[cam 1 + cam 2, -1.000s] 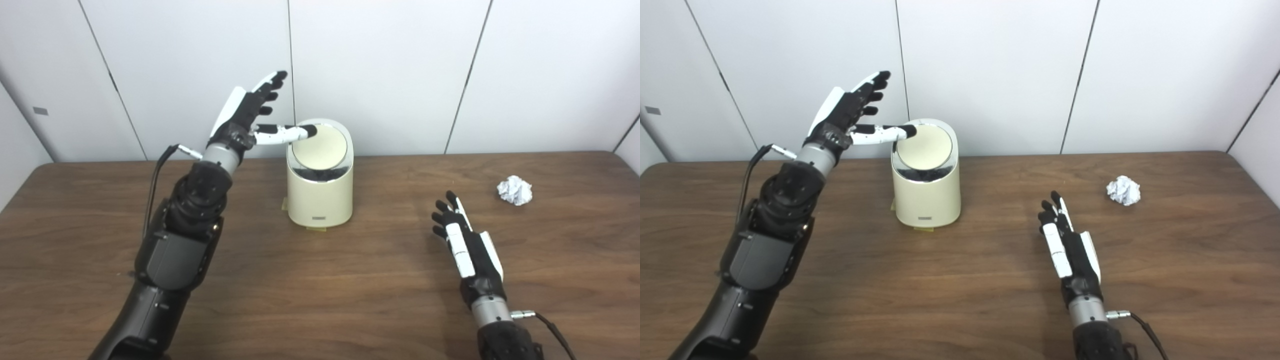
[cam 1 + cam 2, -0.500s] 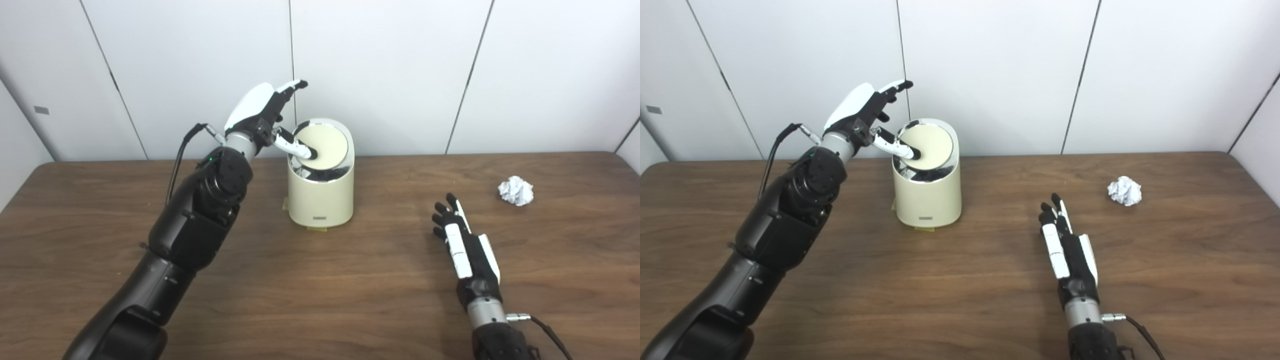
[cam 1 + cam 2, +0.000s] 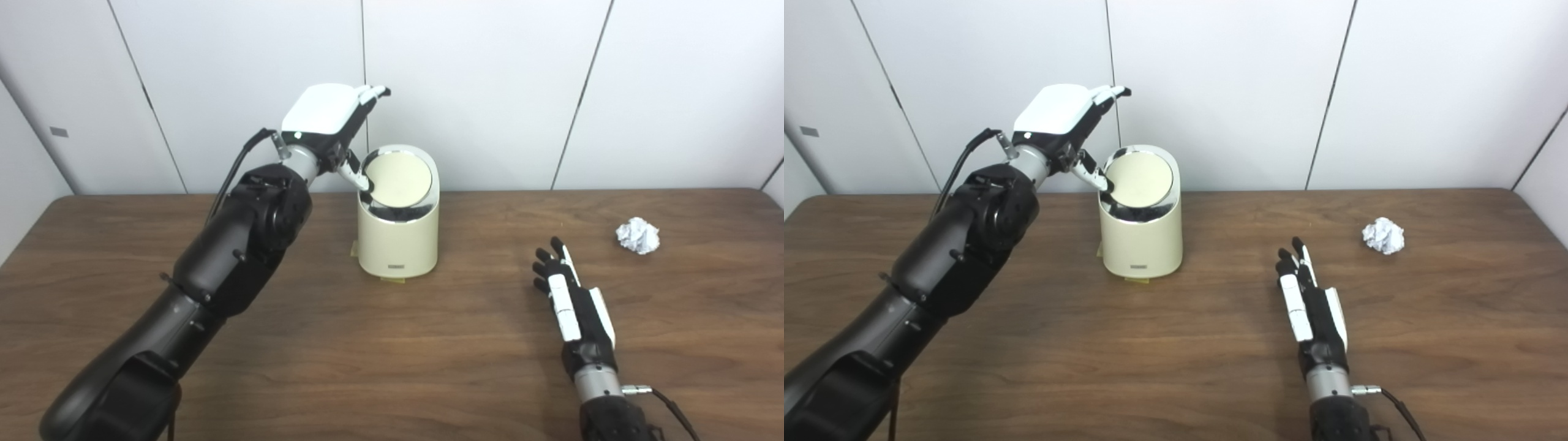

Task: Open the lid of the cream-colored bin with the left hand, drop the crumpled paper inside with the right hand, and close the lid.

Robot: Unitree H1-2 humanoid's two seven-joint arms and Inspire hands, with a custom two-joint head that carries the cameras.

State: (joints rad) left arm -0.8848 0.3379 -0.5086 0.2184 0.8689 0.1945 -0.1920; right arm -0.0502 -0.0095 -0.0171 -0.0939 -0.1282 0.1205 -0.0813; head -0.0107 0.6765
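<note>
Thumb on the lid's left edge — the lid not yet open

The left robot hand [image 3: 331,119], fingers spread, holds nothing; its thumb could slip off the lid [image 3: 398,179] or shove the bin [image 3: 398,245]. The right robot hand [image 3: 572,300] hovers spread, lower right, apart from the paper [image 3: 637,235].

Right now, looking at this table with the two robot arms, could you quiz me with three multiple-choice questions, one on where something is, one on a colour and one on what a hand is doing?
1. Where is the crumpled paper?
A. on the table, beyond the right hand
B. inside the bin
C. in the left hand

2. What colour is the bin?
A. blue
B. cream
C. red

3. What is the right hand doing?
A. gripping the paper
B. pressing the lid
C. held open above the table, holding nothing

Answers: 1 A, the paper sits alone on the wood. 2 B, its body and round lid are cream. 3 C, its fingers are stretched out; the left hand is at the lid's edge.
</note>
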